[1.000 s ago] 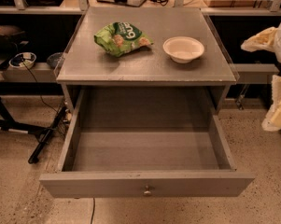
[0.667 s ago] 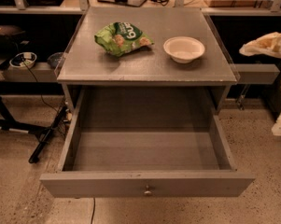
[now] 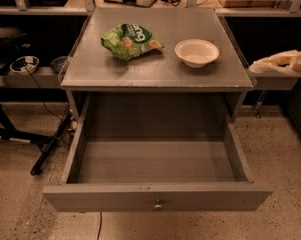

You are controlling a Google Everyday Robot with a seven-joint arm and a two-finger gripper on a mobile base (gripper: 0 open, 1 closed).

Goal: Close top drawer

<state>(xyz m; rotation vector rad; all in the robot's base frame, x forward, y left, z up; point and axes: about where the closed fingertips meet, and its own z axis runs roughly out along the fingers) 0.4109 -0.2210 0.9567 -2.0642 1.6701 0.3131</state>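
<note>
The top drawer [image 3: 157, 166] of the grey cabinet stands pulled far out and is empty inside. Its flat front panel [image 3: 90, 198] faces me at the bottom of the camera view, with a small round metal knob [image 3: 158, 203] at its centre. My gripper [image 3: 282, 61] shows only as a pale shape at the right edge, level with the cabinet top and well to the right of the drawer, touching nothing. The lower drawers are hidden under the open one.
On the cabinet top [image 3: 155, 71] lie a green snack bag [image 3: 131, 40] and a white bowl [image 3: 197, 52]. A shelf with cables and small dishes [image 3: 24, 64] runs at the left. A black stand leg [image 3: 45, 151] lies on the speckled floor to the left.
The pale arm at the right edge has moved slightly downward; its lower part has almost left the view. The drawer has not moved.
</note>
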